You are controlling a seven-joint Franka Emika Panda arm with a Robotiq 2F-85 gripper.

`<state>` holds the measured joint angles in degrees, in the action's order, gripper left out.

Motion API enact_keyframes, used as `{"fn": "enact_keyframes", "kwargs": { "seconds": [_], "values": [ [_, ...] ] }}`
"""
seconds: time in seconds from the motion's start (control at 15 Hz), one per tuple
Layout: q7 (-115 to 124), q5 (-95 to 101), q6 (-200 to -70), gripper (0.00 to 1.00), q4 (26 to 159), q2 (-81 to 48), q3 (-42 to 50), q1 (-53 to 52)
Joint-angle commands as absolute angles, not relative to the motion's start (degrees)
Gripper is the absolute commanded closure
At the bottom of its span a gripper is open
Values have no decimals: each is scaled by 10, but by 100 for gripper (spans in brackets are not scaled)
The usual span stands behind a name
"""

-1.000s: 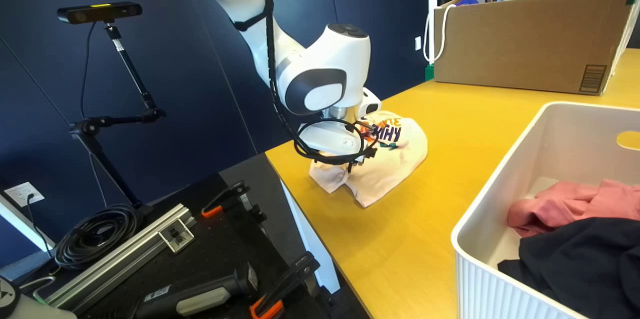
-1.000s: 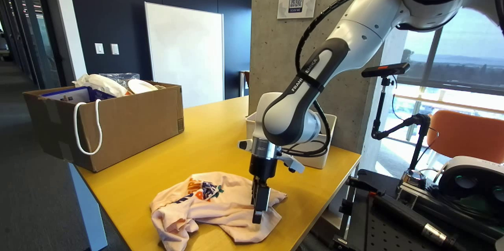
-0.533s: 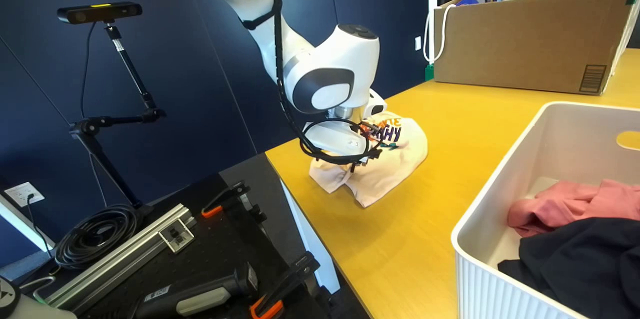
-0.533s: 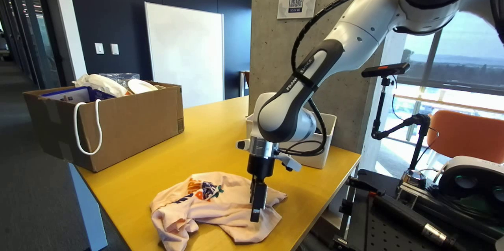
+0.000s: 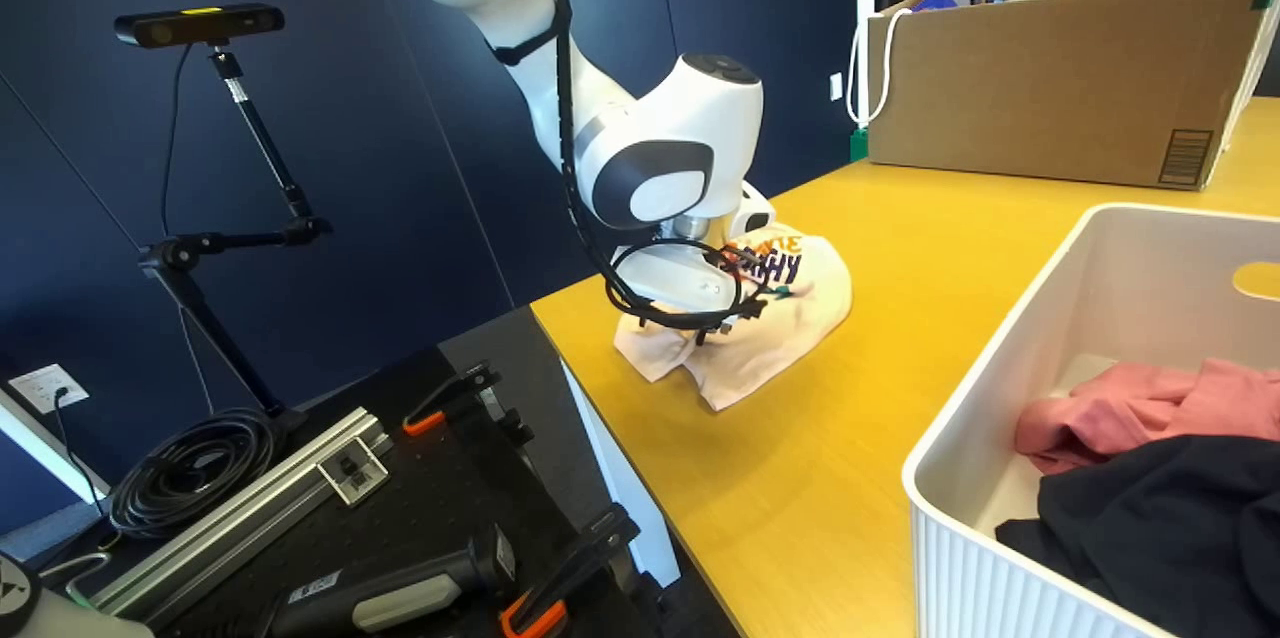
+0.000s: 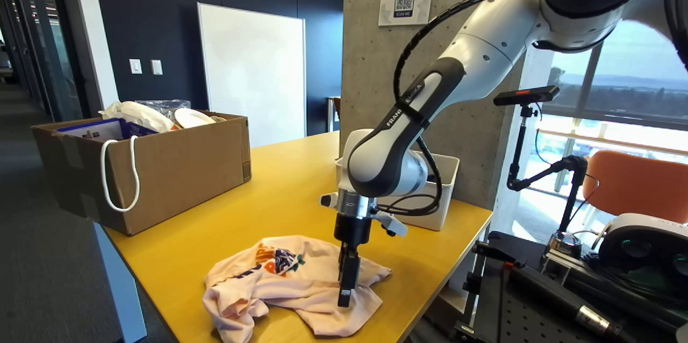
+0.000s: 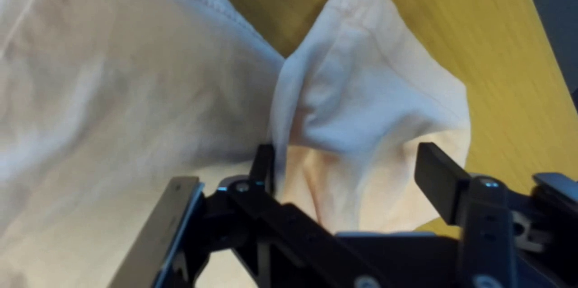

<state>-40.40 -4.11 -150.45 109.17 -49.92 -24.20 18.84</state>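
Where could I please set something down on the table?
Bare table lies between shirt, box and bin, and along the edge between shirt and bin. It is crowded at the shirt itself, where the open gripper stands.

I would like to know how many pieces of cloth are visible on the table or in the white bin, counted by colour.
Peach: 1, the shirt on the table
Pink: 1, the pink cloth in the white bin
Dark: 1, the dark cloth also in the white bin
Total visible: 3
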Motion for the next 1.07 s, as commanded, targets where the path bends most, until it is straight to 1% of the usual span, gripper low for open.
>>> {"fn": "enact_keyframes", "kwargs": {
  "seconds": [0.0,0.07,0.13,0.2,0.27,0.33,0.47,0.53,0.67,0.87,0.93,1.0],
  "values": [
    [-419,-59,-1489,27,1080,-501,-240,182],
    [-420,-59,-1489,27,1080,-501,-241,183],
    [-419,-60,-1489,31,1080,-501,-241,183],
    [-419,-60,-1489,28,1081,-500,-241,183],
    [-420,-61,-1490,33,1084,-497,-244,185],
    [-421,-62,-1491,34,1086,-494,-246,186],
    [-423,-64,-1492,58,1090,-490,-249,189],
    [-423,-64,-1491,61,1091,-489,-250,189],
    [-424,-65,-1492,72,1093,-487,-251,190],
    [-424,-68,-1491,77,1093,-486,-250,190],
    [-423,-69,-1491,74,1094,-484,-250,190],
    [-423,-70,-1494,76,1100,-479,-250,191]
  ]
}}
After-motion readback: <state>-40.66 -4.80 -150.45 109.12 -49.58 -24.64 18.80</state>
